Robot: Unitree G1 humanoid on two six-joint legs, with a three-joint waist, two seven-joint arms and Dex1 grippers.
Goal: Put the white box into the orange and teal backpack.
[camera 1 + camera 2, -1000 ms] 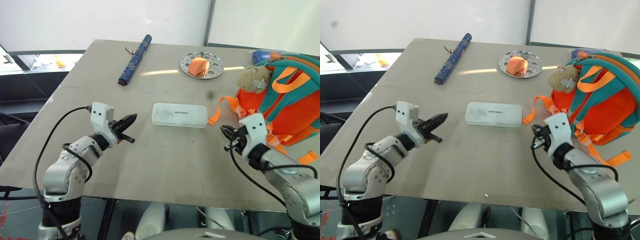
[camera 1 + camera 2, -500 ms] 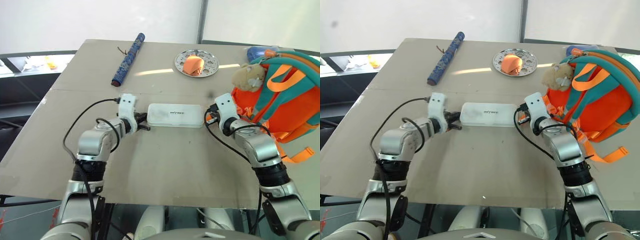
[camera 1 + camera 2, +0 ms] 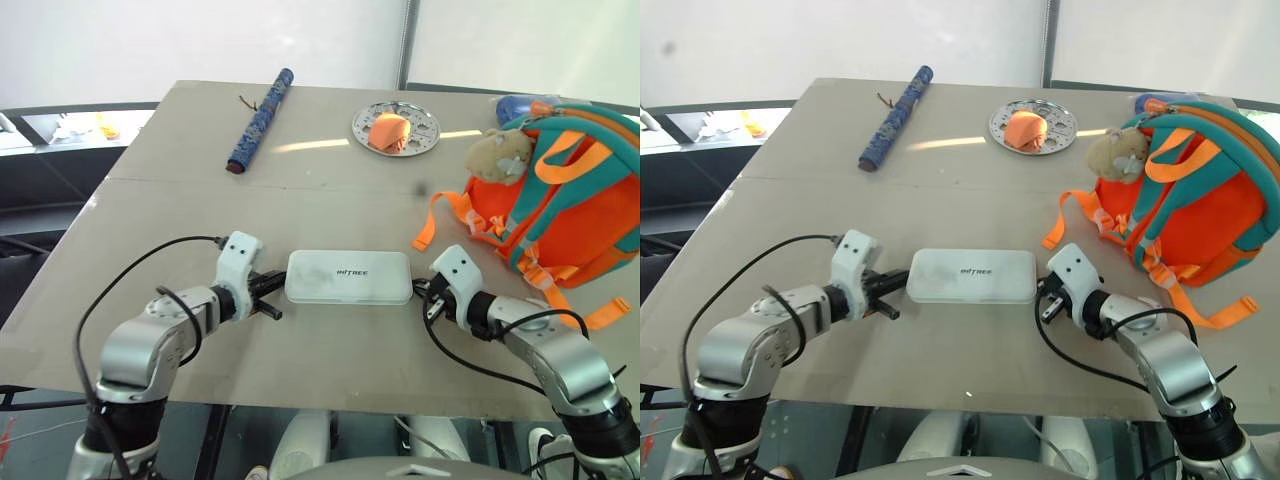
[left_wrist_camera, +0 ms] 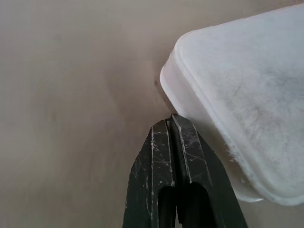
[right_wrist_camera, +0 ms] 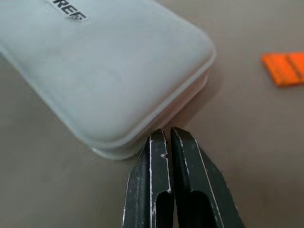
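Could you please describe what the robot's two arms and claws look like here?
Both arms are silver-grey metal with rounded joint housings and black rings. Each wrist carries a white block, and a black cable loops from it back along the arm. The left claw and right claw each have two black, scuffed, tapering fingers.

A white box [image 3: 348,277] with dark lettering is seen on a beige table [image 3: 180,200]. An orange backpack [image 3: 570,200] is trimmed in teal. A blue patterned roll [image 3: 258,120] is seen.

Bare table [image 3: 330,200] beyond white box [image 3: 348,277]
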